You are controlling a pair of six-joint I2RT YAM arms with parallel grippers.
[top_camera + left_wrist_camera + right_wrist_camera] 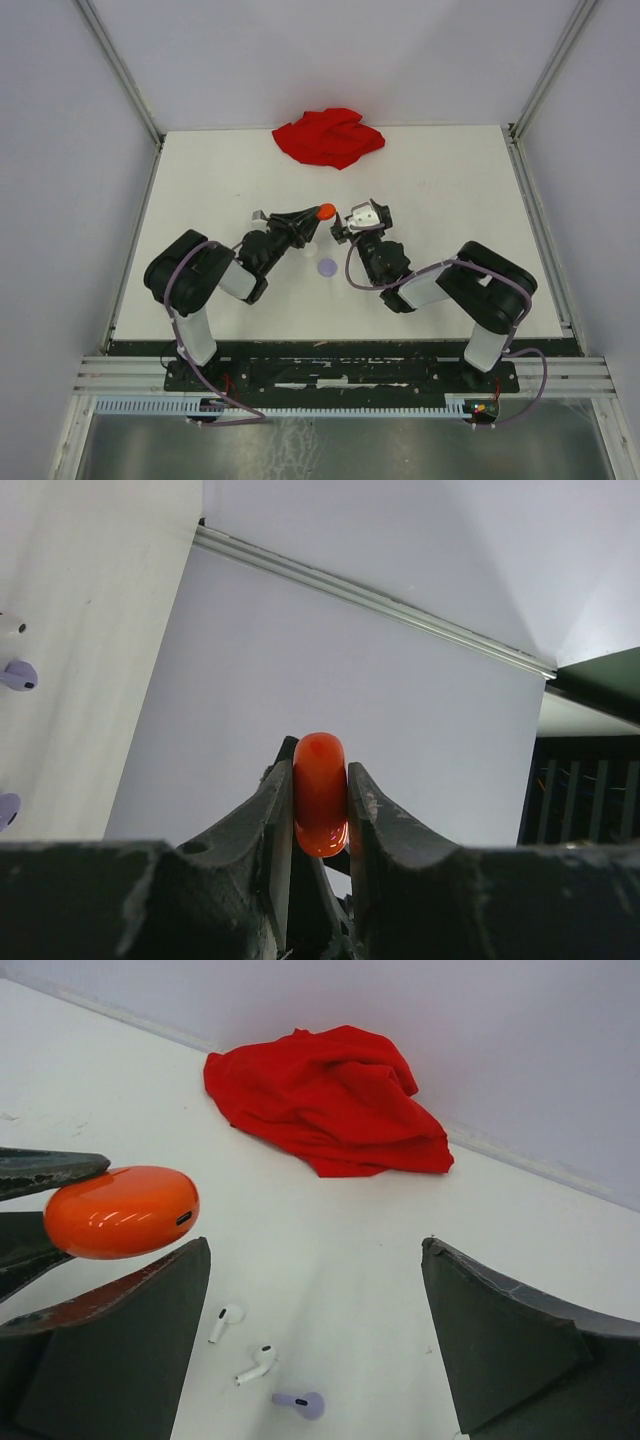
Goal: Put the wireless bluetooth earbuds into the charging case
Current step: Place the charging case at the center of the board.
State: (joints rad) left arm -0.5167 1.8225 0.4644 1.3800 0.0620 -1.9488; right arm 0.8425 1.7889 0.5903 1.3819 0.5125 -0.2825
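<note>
Left tool (306, 220) pinching orange charging case (122, 1212) edge-on, clear of desk (120, 1090); lid looks shut. Right tool (315, 1250) spread wide, empty, over loose buds on desk: white earbuds (226, 1318), lavender earbud (300, 1401). Buds tiny, light, glossy, likely slippery; pinch gently across stem. Red cloth (330, 1095) at far edge

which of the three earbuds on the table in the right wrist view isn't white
The lavender earbud, lying farthest from the red cloth; the two white earbuds sit nearer the cloth.
</note>
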